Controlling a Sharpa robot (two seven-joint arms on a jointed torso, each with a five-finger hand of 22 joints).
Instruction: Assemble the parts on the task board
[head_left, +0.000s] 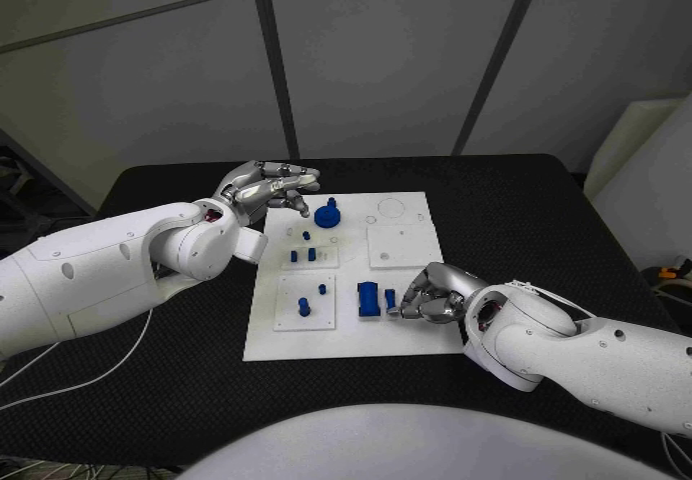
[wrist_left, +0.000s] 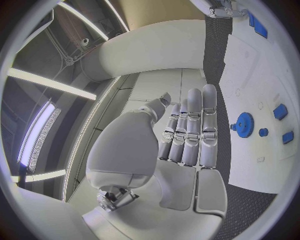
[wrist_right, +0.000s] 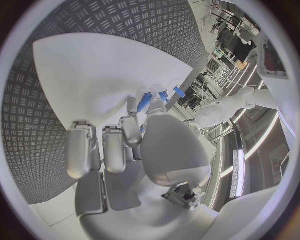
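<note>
Our right hand (head_left: 427, 293), lower right of the frame, curls beside a blue part (head_left: 369, 298) on the task board (head_left: 410, 340); whether it pinches anything we cannot tell. Such small parts look light, stiff, slippery; we'd grip their sides. Farther up, our left hand (head_left: 271, 187) hovers empty, fingers extended, near the blue gear (head_left: 327, 213).

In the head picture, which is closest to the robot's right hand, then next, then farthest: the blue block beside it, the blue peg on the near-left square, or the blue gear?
1. The blue block, right beside the right hand, near the board's front edge.
2. The blue peg, farther left on the near-left square.
3. The blue gear, at the board's far side, by the left hand.
</note>
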